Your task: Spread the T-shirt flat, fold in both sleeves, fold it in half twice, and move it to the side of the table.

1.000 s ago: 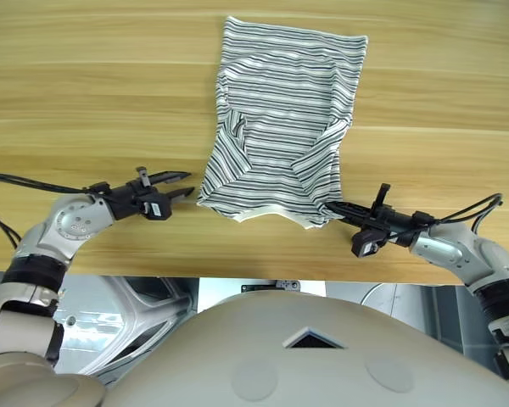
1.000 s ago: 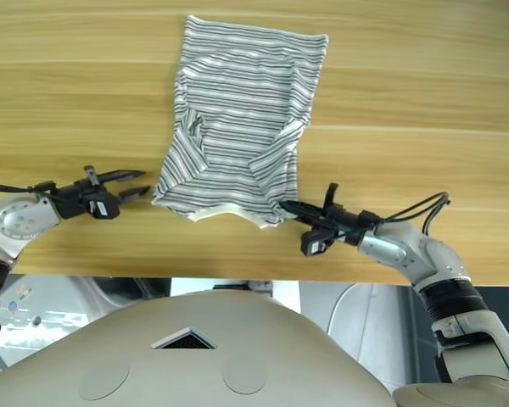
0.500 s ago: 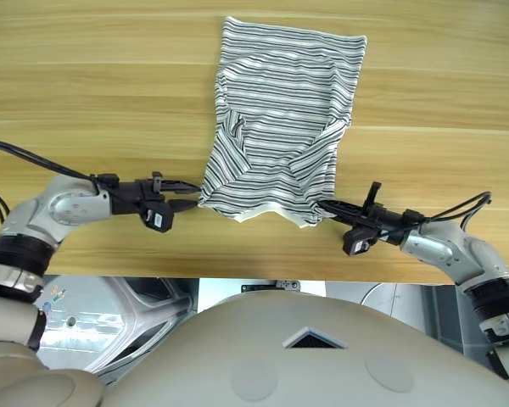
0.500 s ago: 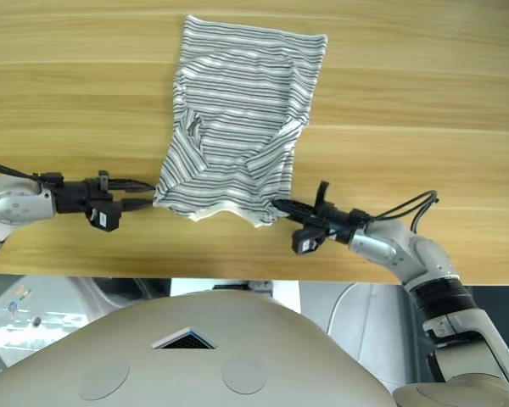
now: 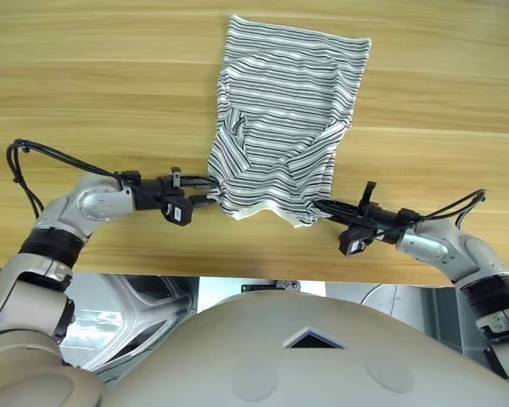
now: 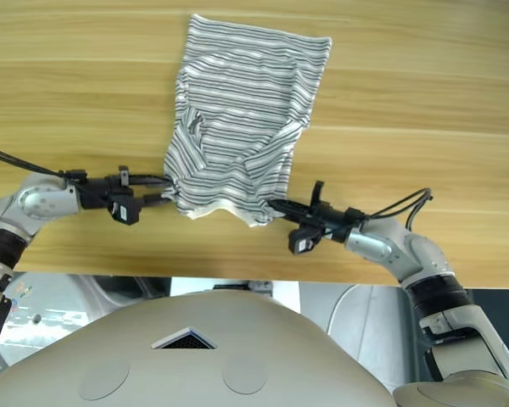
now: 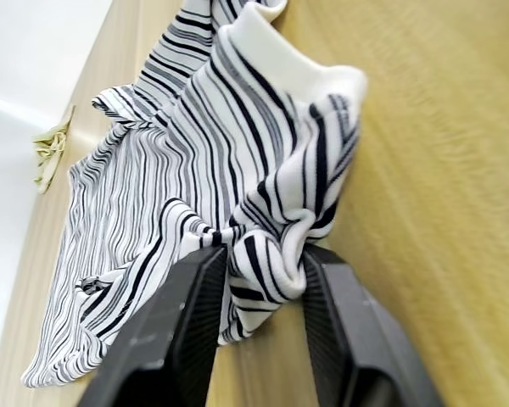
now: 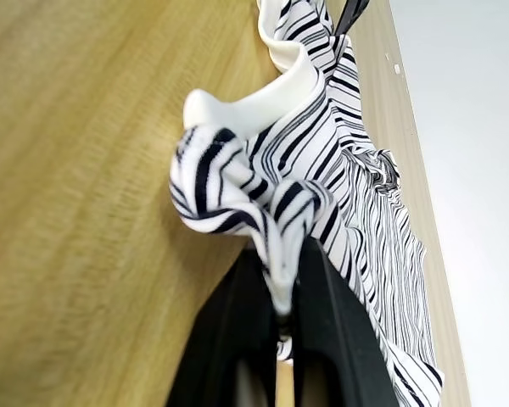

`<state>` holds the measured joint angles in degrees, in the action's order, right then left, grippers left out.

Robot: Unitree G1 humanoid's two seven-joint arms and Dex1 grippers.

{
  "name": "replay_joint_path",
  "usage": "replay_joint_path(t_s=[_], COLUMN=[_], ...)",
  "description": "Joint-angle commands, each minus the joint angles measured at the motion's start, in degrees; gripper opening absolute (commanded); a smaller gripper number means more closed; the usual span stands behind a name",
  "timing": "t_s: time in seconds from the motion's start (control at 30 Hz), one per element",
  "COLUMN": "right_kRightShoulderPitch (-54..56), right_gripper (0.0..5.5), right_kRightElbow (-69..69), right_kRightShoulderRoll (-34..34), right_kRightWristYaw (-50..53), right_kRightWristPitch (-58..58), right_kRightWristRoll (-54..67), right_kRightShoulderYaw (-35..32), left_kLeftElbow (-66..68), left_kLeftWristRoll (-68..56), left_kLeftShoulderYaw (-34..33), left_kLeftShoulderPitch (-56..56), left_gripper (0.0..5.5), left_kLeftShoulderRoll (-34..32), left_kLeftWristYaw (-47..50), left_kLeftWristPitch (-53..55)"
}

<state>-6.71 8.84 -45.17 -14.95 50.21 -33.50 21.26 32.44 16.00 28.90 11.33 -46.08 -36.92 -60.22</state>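
Note:
A black-and-white striped T-shirt [image 5: 284,110] lies on the wooden table [image 5: 85,102] with both sleeves folded in, its white-edged neckline toward the near edge. At the shirt's near left shoulder corner, my left gripper [image 5: 210,191] is part open around a bunched fold of the fabric. The left wrist view shows that fold [image 7: 267,246] wedged between the two fingers [image 7: 191,314]. My right gripper [image 5: 318,206] is shut on the shirt's near right shoulder corner. There the cloth [image 8: 237,178] is pinched tight between its fingers [image 8: 237,339]. Both grippers lie low on the tabletop.
The table's near edge [image 5: 237,273] runs just behind both wrists. Bare wood stretches to the left and right of the shirt. Black cables trail from each forearm [image 5: 34,157].
My left gripper slid right onto the shirt's left shoulder corner, still part open, bunching the cloth. My right gripper edged left, still holding the right corner.

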Motion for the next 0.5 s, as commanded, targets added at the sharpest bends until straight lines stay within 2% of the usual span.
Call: replay_joint_path(t_s=[0.03, 0.23, 0.5], right_kRightShoulderPitch=[-0.7, -0.5, 0.3], right_gripper=[0.00, 0.00, 0.00], right_kRightElbow=[2.0, 2.4, 3.4], right_kRightShoulderRoll=[0.4, 0.2, 0.1], right_kRightWristYaw=[-0.6, -0.2, 0.0], right_kRightWristPitch=[-0.9, -0.7, 0.0], right_kRightWristRoll=[-2.7, -2.9, -2.9], right_kRightShoulderYaw=[1.2, 1.1, 1.5], left_kLeftElbow=[6.3, 7.5, 9.2], left_kLeftWristRoll=[8.2, 8.2, 8.9], left_kLeftShoulderYaw=[2.1, 2.8, 4.6], left_kLeftShoulderPitch=[-2.4, -3.9, -3.8], left_gripper=[1.59, 1.59, 0.71], left_kLeftShoulderRoll=[1.5, 0.4, 1.4], left_kLeftWristYaw=[1.7, 3.3, 3.0], left_kLeftWristPitch=[3.4, 1.3, -1.8])
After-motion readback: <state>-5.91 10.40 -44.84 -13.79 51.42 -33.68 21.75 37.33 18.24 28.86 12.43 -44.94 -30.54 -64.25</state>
